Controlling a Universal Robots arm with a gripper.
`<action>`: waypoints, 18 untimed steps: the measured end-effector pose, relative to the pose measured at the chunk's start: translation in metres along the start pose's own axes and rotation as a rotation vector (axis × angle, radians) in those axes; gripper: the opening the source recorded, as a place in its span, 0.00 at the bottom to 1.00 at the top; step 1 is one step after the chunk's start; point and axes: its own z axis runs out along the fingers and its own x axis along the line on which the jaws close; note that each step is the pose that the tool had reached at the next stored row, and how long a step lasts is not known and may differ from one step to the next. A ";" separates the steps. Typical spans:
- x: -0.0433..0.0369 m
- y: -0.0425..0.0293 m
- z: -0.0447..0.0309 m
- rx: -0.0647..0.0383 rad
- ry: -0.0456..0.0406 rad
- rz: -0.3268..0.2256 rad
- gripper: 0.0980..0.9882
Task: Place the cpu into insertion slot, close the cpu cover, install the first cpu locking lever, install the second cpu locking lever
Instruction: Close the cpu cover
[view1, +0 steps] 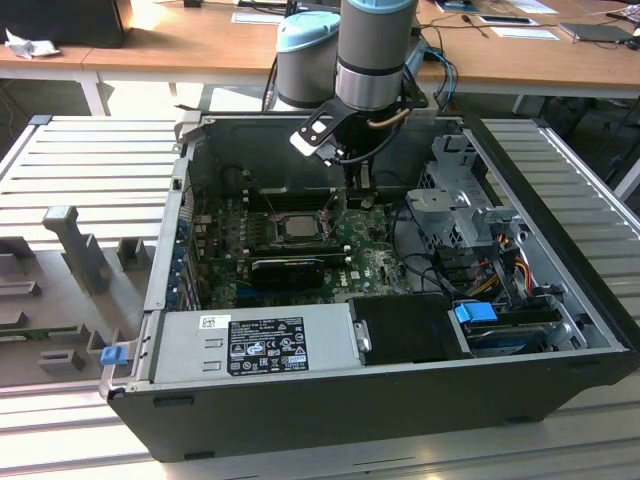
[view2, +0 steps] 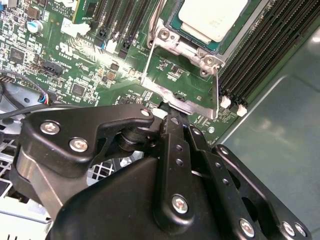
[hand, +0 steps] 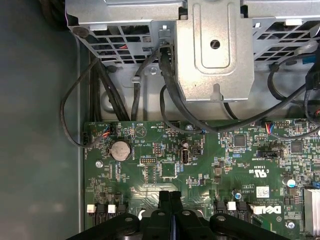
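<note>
**Exterior view.** My gripper (view1: 362, 198) hangs inside the open computer case (view1: 400, 400), which stands on the table (view1: 90, 150). It is just beside the insertion slot (view1: 325, 240), on the exterior view's right. The cpu (view1: 297, 226) lies flat in that slot. Risk: the case walls crowd my arm, so a sideways drift could knock them.

**Second wrist view.** My fingers are pressed together with nothing visible between them. Their tips touch the near edge of the cpu cover (view2: 185, 97). I judge the cover to be raised off the slot, since green board shows through its window. Risk: contact is on a thin metal edge, so the tips could slip off and strike the board or the memory slots (view2: 260, 50). A cover that comes down skewed could bear on a cpu corner. The cpu is cut off at the picture's edge. 2 thin rods run along the slot frame, but I cannot tell which locking lever is which.

**First wrist view.** The 2 fingers sit shut side by side over the motherboard (hand: 200, 165). Loose cables (hand: 170, 85) hang from the drive cage (hand: 215, 50) nearby and could be snagged. What the tips touch is hidden from this side.
</note>
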 end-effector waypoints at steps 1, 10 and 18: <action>0.0000 -0.0002 0.0000 0.000 0.0000 0.000 0.01; -0.0001 -0.0038 -0.0001 0.000 0.0001 0.000 0.01; -0.0002 -0.0078 -0.0003 0.000 0.0001 0.000 0.01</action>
